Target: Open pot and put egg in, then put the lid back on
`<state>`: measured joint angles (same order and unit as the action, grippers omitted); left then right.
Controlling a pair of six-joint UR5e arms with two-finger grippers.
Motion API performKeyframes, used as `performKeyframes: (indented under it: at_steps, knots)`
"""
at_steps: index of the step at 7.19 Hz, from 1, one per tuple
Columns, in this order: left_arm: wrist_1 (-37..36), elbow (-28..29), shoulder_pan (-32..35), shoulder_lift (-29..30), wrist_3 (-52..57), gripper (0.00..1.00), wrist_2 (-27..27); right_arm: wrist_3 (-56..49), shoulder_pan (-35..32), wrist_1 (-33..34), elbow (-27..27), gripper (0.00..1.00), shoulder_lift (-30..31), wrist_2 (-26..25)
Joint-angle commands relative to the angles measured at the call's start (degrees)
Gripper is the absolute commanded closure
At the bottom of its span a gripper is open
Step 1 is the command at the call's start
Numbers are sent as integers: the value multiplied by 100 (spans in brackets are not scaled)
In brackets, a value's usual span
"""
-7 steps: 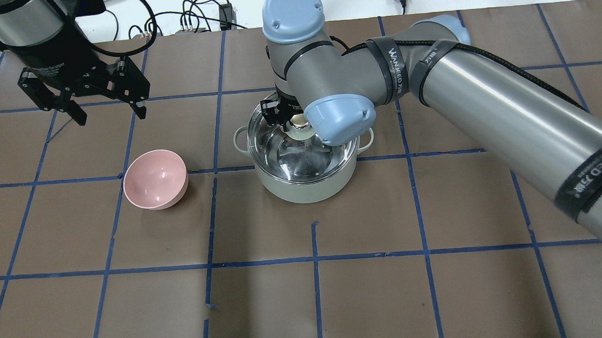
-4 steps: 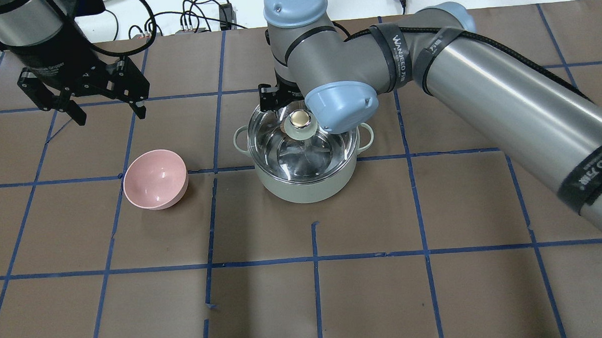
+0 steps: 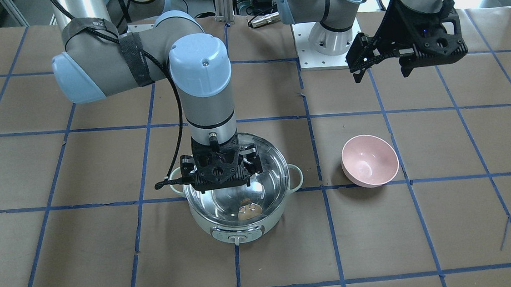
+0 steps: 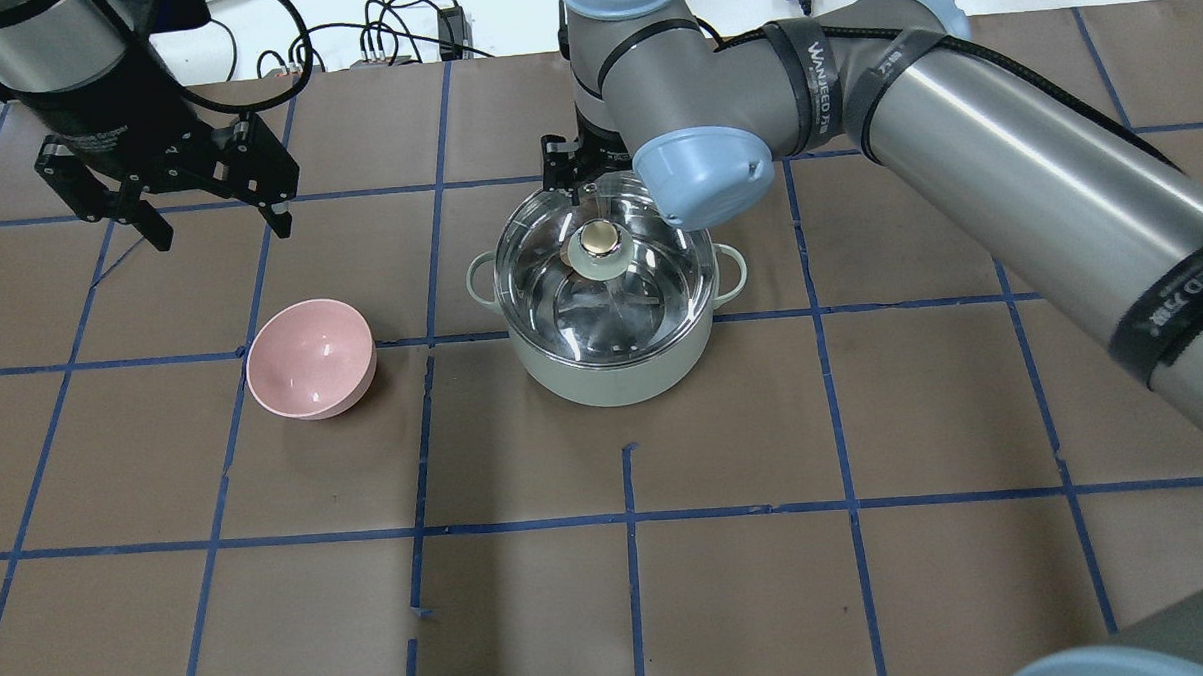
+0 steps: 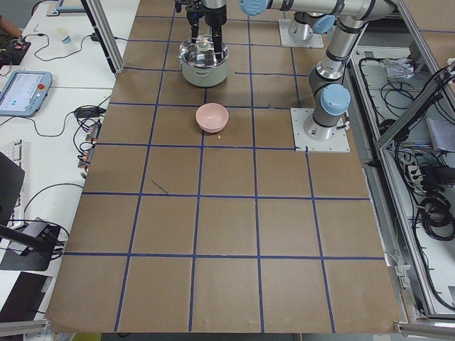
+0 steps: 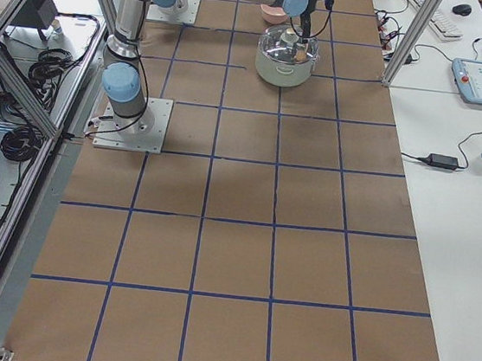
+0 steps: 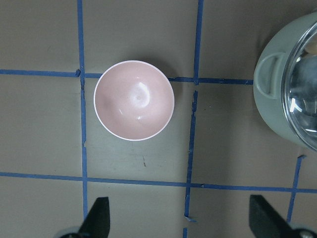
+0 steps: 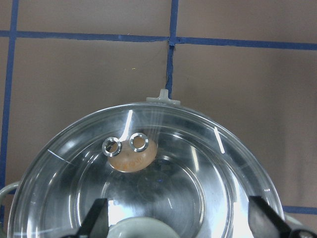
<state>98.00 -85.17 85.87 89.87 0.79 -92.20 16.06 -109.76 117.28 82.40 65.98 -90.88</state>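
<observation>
The mint-green pot (image 4: 613,380) stands mid-table with the clear glass lid (image 4: 659,276) seated on it, its beige knob (image 4: 598,240) free. The brown egg (image 8: 132,157) lies inside on the steel bottom, seen through the glass under the two vent holes; it also shows in the front view (image 3: 244,211). My right gripper (image 3: 222,177) hangs open just above the lid, with its fingers (image 8: 96,218) spread wide off to the far side of the knob and holding nothing. My left gripper (image 4: 223,234) is open and empty, high above the table near the pink bowl.
An empty pink bowl (image 4: 310,358) sits on the table at the pot's side toward my left arm, also in the left wrist view (image 7: 133,100). Blue tape lines grid the brown table. Cables lie along the far edge (image 4: 381,35).
My right gripper has let go of the lid's knob and lifted away toward the far side. The lid stays on the pot. The left arm has not moved.
</observation>
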Motion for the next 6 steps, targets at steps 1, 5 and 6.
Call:
performKeyframes:
  at_steps: [1, 5, 6]
  knots:
    - [0, 0, 0, -4, 0, 0, 0, -94, 112, -177, -83, 0, 203, 44]
    - [0, 0, 0, -4, 0, 0, -9, -778, 884, -2240, 74, 0, 1739, 53]
    - [0, 0, 0, -4, 0, 0, 0, -971, 965, -2331, 266, 0, 2013, -8]
